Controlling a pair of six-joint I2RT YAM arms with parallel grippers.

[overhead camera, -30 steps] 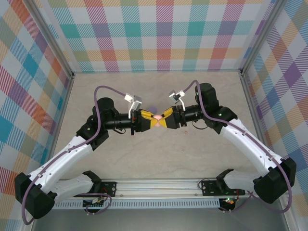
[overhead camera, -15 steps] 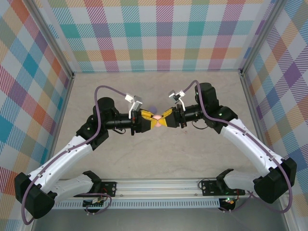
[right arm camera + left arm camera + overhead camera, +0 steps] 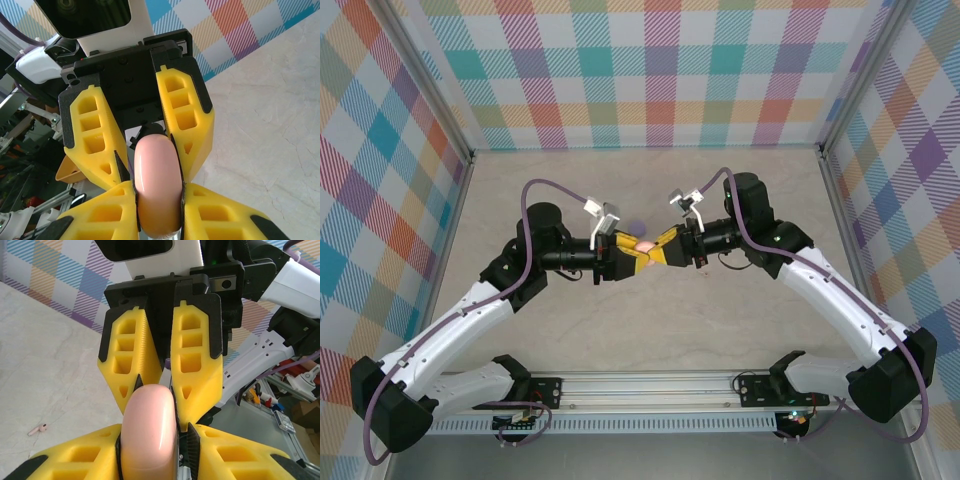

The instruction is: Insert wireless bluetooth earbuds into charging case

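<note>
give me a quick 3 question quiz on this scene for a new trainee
1. True or false: the pink case lies flat on the table.
2. What lies loose on the table in the left wrist view? A) a pink earbud B) a screwdriver C) a cup
3. Which hand has its fingers pressed snugly on both sides of the case?

Key: 1 false, it is held on edge between the left hand and the right hand; 2 A; 3 the right hand.

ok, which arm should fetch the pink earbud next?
Probably right: the right end effector clamps the case snugly now, but the left end effector is about to take it over and the right to let go.
</note>
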